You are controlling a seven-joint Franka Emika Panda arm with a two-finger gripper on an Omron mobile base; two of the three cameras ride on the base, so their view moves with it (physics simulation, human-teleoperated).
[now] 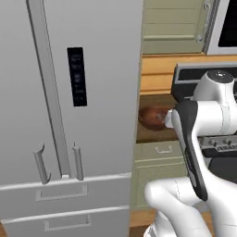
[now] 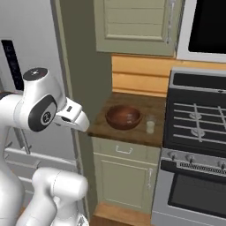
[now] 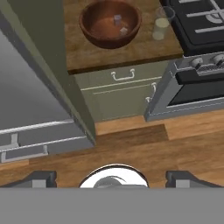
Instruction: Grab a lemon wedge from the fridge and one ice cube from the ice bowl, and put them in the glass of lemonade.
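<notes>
Nothing of the task looks done yet, judging from how things lie. The fridge (image 1: 65, 106) stands with both doors shut, its bar handles and lower drawers untouched, so the lemon wedge, presumably inside, is hidden and has yet to be fetched. On the wooden table (image 2: 132, 132) between the fridge and the stove (image 2: 198, 119) sits the ice bowl (image 2: 124, 116), reddish-brown and round, and the hand view shows two small pale ice cubes resting in its bottom, one ice cube (image 3: 117, 19) toward the middle and another just beside it nearer the rim. The glass of lemonade (image 2: 150, 125) stands upright just beside the bowl on the stove side, near it but not touching, with pale yellowish liquid in its lower part; no wedge or cube can be made out inside it, though it is small in every view. So both pickups and both drops into the glass remain, and opening the fridge is likely the first real step. The claw (image 3: 109, 177) is spread wide, its two dark fingertips (image 3: 41, 178) far apart at the bottom of the hand view, with nothing between them and nothing touched; it hangs high, looking down at the wooden floor (image 3: 175, 148) before the cabinet (image 3: 118, 94), well apart from bowl, glass and fridge handles alike.
</notes>
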